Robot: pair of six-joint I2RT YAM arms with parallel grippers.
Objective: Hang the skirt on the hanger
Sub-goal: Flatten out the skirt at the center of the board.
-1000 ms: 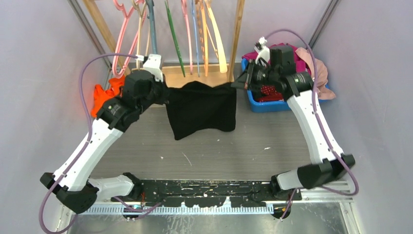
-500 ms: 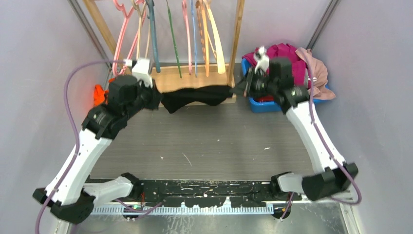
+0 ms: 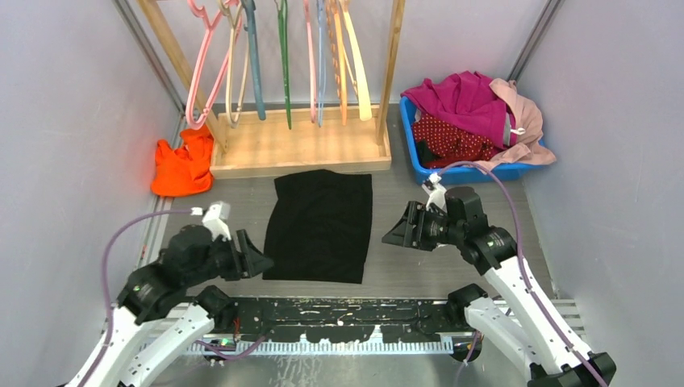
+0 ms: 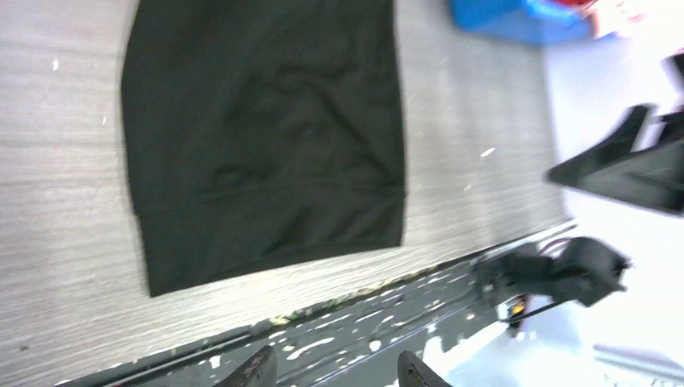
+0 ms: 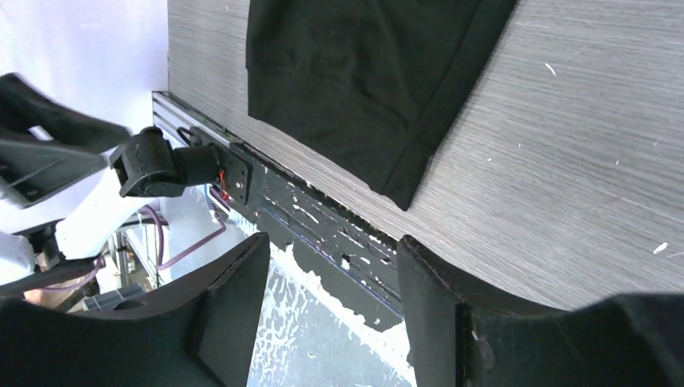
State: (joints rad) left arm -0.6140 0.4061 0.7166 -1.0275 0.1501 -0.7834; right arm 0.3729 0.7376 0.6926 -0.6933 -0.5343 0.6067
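Observation:
The skirt [image 3: 452,141], black, lies flat on the table between my grippers. The hanger [image 3: 200,76], thin and pink, hangs at the left end of the wooden rack [image 3: 298,149]. My left gripper [image 3: 262,262] [image 4: 335,371] is open and empty by the near left corner of the skirt. My right gripper [image 3: 395,236] [image 5: 331,246] is open and empty just right of the skirt.
A magenta garment [image 3: 464,97] and a pale pink one [image 3: 524,121] fill the bin. An orange cloth [image 3: 184,165] lies left of the rack. Several other hangers, one green [image 3: 284,56], hang on the rack. The black base rail [image 3: 347,310] runs along the near edge.
Both grippers held the black skirt stretched in the air by the rack; they have opened and let go. It now lies flat, and both arms have drawn back toward the near edge.

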